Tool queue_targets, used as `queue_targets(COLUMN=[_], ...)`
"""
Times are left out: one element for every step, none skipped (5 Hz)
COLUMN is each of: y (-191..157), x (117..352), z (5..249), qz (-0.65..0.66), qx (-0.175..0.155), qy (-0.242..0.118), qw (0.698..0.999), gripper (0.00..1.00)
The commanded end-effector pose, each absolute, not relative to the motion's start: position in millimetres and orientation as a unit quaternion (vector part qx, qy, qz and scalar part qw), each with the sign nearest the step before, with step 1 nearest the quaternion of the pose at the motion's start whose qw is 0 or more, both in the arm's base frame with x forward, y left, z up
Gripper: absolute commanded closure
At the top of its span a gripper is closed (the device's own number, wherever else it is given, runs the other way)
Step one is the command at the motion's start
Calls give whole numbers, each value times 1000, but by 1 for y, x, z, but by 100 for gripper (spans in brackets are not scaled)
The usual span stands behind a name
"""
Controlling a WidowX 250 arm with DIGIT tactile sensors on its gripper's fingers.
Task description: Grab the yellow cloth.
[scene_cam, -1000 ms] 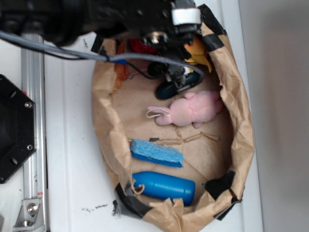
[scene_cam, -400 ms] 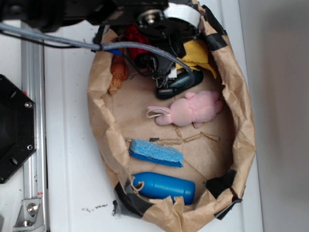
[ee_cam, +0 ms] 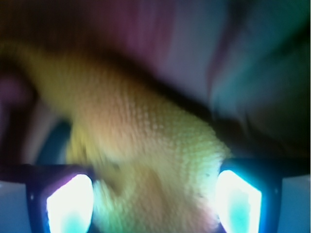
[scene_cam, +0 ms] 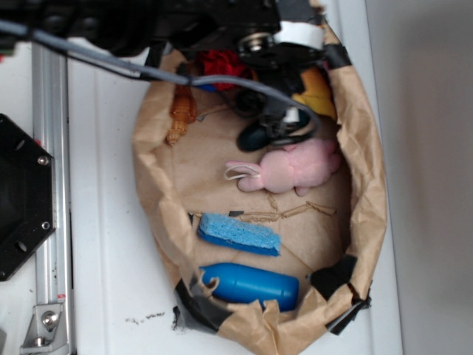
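Wrist cam: yellow cloth (ee_cam: 155,145) btwn fingers (ee_cam: 68,201), no labels legible.

Arm reaching in from top-left, hand (scene_cam: 295,92) pointed down, fingers (ee_cam: 68,204) either side of yellow cloth (ee_cam: 146,160)

the cloth (ee_cam: 146,160) is lying between the two fingers (ee_cam: 68,204) of the gripper (ee_cam: 153,201), filling the gap. in the exterior view the plush bunny (scene_cam: 292,168) is sitting just beside the gripper (scene_cam: 284,126), inside the paper bag (scene_cam: 366,170).
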State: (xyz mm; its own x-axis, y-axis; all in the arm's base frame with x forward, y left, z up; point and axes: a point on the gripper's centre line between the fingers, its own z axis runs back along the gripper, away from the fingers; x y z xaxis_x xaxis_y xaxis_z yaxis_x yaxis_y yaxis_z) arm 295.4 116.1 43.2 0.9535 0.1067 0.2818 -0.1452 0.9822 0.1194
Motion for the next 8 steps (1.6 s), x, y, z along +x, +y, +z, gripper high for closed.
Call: queue_targets(y=[120, 119, 116, 115, 112, 97, 61, 28], x=[300, 301, 299, 300, 300, 299, 284, 262], z=[28, 28, 30, 31, 33, 55, 105, 157], qz=[88, 89, 86, 82, 78, 79, -4, -91], qx=[99, 99, 100, 99, 104, 135, 69, 4], qy=[-131, -121, -120, -113, -107, -51, 2, -55], qw=[982, 984, 984, 985, 986, 986, 998, 994], gripper=[100, 100, 100, 100, 100, 100, 100, 100])
